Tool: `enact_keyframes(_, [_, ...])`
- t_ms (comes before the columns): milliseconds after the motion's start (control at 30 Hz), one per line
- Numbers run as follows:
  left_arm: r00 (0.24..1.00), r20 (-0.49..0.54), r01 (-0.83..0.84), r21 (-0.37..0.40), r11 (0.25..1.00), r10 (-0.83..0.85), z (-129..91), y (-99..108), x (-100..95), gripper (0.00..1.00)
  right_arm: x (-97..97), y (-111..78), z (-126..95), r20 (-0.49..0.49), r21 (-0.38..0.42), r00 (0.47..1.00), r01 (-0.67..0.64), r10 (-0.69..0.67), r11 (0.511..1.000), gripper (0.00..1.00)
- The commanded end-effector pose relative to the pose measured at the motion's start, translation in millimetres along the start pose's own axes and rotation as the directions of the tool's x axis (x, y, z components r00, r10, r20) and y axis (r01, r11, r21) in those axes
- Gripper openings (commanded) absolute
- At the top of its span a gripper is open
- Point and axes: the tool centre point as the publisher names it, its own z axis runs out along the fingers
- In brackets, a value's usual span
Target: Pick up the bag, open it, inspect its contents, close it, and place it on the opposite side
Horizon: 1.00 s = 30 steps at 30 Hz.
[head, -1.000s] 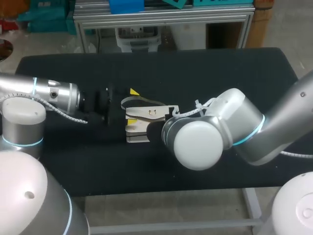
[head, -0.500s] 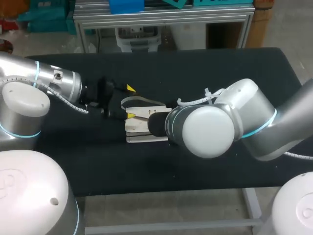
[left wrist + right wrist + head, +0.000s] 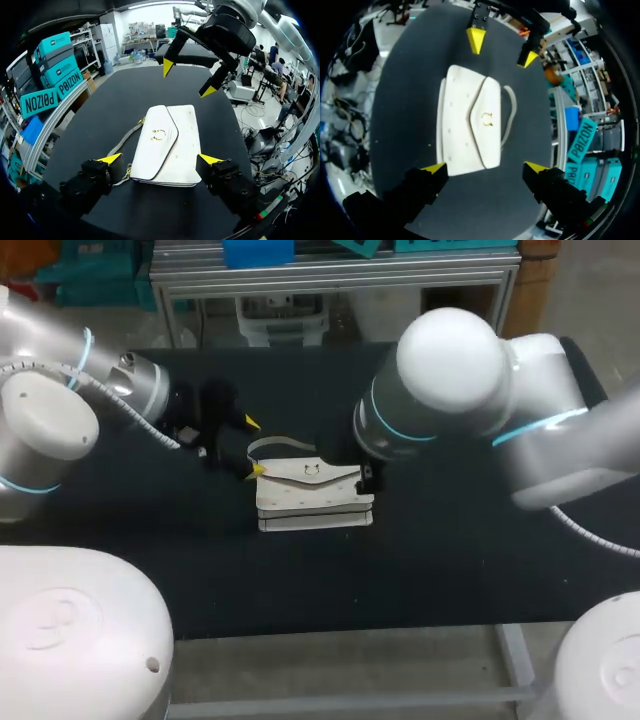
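- The white bag (image 3: 312, 502) lies flat near the middle of the black table (image 3: 300, 590), with its pointed flap folded down over the top.
- A gold ring clasp (image 3: 312, 470) sits at the flap's tip, on the far half of the bag in the head view.
- The left gripper (image 3: 255, 447) is at the bag's left end with its fingers spread wide. In the left wrist view the bag's near end lies between the two yellow tips. I cannot tell whether either tip touches it.
- The right gripper (image 3: 485, 167) is at the bag's right end, and its fingers are also spread wide. In the right wrist view the bag lies ahead of the tips, with its near left corner right at the left tip. In the head view the right arm (image 3: 450, 370) hides most of this gripper.
- The two grippers face each other across the bag. Each wrist view shows the other gripper beyond the bag's far end, with its tips apart.
- The thin strap (image 3: 272, 446) loops out from the bag's far left corner and lies on the table, just beside the left gripper's farther tip.
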Motion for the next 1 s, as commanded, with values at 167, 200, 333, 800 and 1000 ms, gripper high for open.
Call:
enact_keyframes(167, [0.965,-0.017,0.252,-0.191,0.949,-0.26,0.2,3.9,-13.1,1.0,-14.1,1.4,-14.8,-0.395,0.063,0.913,-0.087,0.105,0.994,1.0])
enact_keyframes(200, [0.958,-0.012,0.28,-0.197,0.94,-0.288,0.4,4.7,-13.0,1.0,-14.0,1.0,-15.6,-0.401,0.063,0.908,-0.104,0.12,0.993,1.0])
enact_keyframes(333, [0.941,0.053,0.337,-0.241,0.91,-0.335,1.5,7.9,-13.0,1.0,-14.7,-4.1,-19.9,-0.447,0.043,0.875,-0.188,0.188,0.981,1.0])
enact_keyframes(800, [0.941,0.053,0.337,-0.241,0.91,-0.335,1.5,7.9,-13.0,1.0,-14.7,-4.1,-19.9,-0.447,0.043,0.875,-0.188,0.188,0.981,1.0])
enact_keyframes(1000, [0.781,0.134,0.623,-0.208,0.754,-0.609,10.5,0.3,-14.5,1.0,-31.1,-1.0,-19.6,-0.43,0.174,0.775,-0.432,0.463,0.885,1.0])
